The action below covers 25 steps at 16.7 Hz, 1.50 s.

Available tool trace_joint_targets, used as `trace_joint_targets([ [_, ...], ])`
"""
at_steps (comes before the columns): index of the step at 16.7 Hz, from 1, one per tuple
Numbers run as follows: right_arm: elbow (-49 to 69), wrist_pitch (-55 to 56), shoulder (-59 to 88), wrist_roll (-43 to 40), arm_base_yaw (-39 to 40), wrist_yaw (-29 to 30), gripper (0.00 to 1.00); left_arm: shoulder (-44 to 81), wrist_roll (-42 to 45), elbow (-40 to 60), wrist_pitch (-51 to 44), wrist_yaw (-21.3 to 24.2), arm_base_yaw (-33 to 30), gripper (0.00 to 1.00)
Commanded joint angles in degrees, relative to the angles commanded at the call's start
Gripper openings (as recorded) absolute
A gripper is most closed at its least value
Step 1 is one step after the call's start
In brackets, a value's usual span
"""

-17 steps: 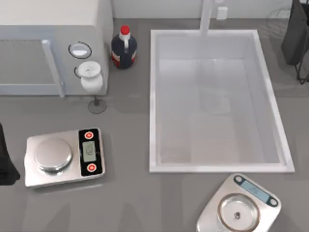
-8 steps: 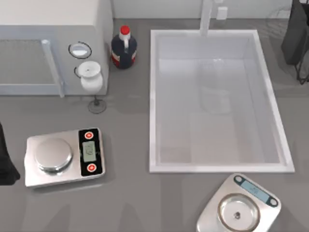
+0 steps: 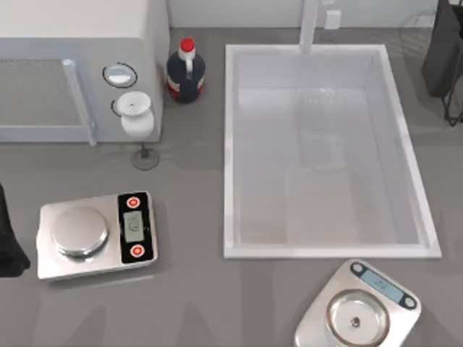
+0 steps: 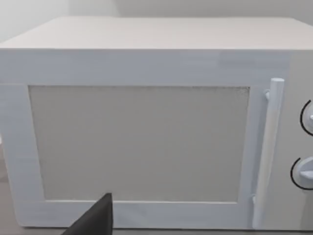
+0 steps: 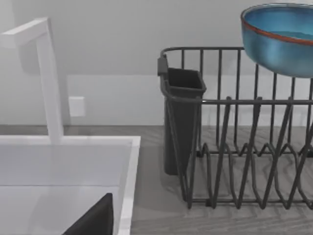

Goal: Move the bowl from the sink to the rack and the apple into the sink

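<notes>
Starting with the biggest thing, we see the grey worktop [image 3: 195, 289] carrying the white microwave [image 3: 72, 65] at its left and the sink [image 3: 230, 152] at its right. The basin floor shows plain white, so we judge the bowl's half of the task far along and the apple's half not yet done. Next in size comes the rack [image 5: 244, 161], thin dark wires standing past the sink's far right corner, with a dark caddy [image 5: 182, 117] hung on the end nearer the faucet [image 5: 49, 78]. The bowl [image 5: 281, 36] is high over the rack's rear rail, beyond the caddy as seen from the right tool [image 5: 95, 220]. What bears it we cannot tell. It is round, so it has no long axis to line up. It looks deep glossy blue with a thin reddish rim line, its mouth upward and seemingly tipped a little toward the camera. Our right arm is plainly the nearer one. Of its tool only a dark sliver is visible, and we cannot tell whether it is open or closed. The left tool [image 4: 95, 218] faces the microwave door, its state equally unclear, and the left arm [image 3: 6, 242] is parked at the worktop's left edge.
</notes>
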Motion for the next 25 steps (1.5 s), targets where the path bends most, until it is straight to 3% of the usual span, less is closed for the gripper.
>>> trace_joint_targets([
  [15, 1.8, -1.6, 1.9, -0.5, -0.5, 0.0, 1.00, 0.0, 0.0, 0.0, 0.0, 0.0, 0.0, 1.00],
  [19, 10.9, -10.0, 12.9, -3.0, -3.2, 0.0, 1.00, 0.0, 0.0, 0.0, 0.0, 0.0, 0.0, 1.00],
  [25, 32.2, -29.7, 43.5, -8.9, -9.4, 0.0, 1.00, 0.0, 0.0, 0.0, 0.0, 0.0, 0.0, 1.00],
])
